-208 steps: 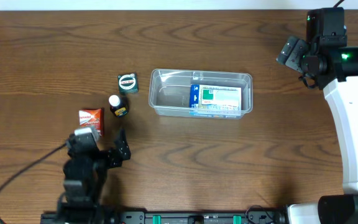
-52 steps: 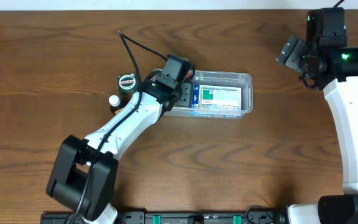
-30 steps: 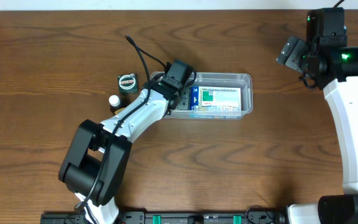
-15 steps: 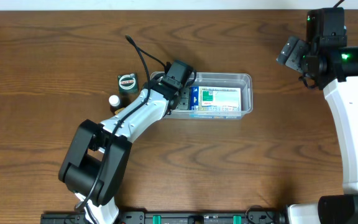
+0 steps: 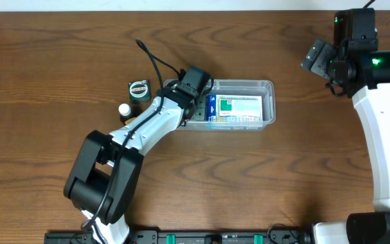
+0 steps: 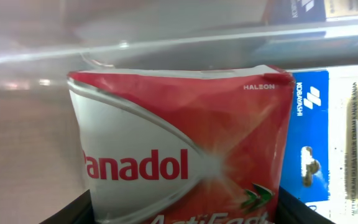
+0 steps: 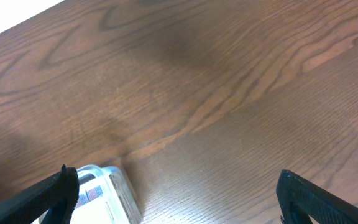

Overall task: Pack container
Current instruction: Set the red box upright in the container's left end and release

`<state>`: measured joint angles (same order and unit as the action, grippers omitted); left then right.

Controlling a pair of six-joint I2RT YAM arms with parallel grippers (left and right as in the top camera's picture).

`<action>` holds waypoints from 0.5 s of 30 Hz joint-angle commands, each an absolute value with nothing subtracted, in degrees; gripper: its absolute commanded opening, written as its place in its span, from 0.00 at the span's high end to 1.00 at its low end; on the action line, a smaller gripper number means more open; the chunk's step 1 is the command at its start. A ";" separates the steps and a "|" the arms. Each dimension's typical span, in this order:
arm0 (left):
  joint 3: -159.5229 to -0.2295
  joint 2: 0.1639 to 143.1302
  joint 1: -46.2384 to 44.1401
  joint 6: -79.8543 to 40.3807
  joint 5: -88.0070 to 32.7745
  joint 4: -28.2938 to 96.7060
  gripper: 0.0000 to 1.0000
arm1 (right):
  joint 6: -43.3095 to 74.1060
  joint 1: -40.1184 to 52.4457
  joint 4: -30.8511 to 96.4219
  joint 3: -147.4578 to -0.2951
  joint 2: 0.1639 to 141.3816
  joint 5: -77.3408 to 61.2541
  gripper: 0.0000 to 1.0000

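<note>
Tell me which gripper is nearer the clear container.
Left. The left gripper is over the left end of the container, holding a red Panadol box; the right gripper hangs open beyond its right end.

We read "Panadol" in red on the white band of the red box (image 6: 179, 143), "HALEON" in small white letters at its top right, and a cut-off "ActiFast" at its lower edge. "KOBAYASHI" runs vertically on the blue and white box (image 6: 309, 143) beside it. The small dark box (image 5: 139, 89) carries a round label too small to read.

On the worktop (image 5: 249, 176), the container (image 5: 249, 82) holds a flat box (image 5: 239, 108) toward three o'clock and the Panadol box (image 6: 179, 149) just beside it at nine o'clock, with a tin (image 5: 139, 89) and a bottle (image 5: 124, 109) outside, farther toward nine o'clock.
</note>
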<state>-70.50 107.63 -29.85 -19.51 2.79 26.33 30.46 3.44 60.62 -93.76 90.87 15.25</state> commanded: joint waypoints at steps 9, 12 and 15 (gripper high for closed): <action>-80.12 108.22 -29.93 -16.53 2.42 36.12 0.38 | 29.69 3.18 60.69 -93.97 90.65 16.08 0.01; -82.76 108.22 -29.93 -16.58 2.39 39.11 0.37 | 29.69 3.18 60.69 -93.97 90.65 16.08 0.01; -84.53 108.22 -29.93 -16.80 2.35 42.33 0.38 | 29.69 3.18 60.69 -93.97 90.65 16.08 0.01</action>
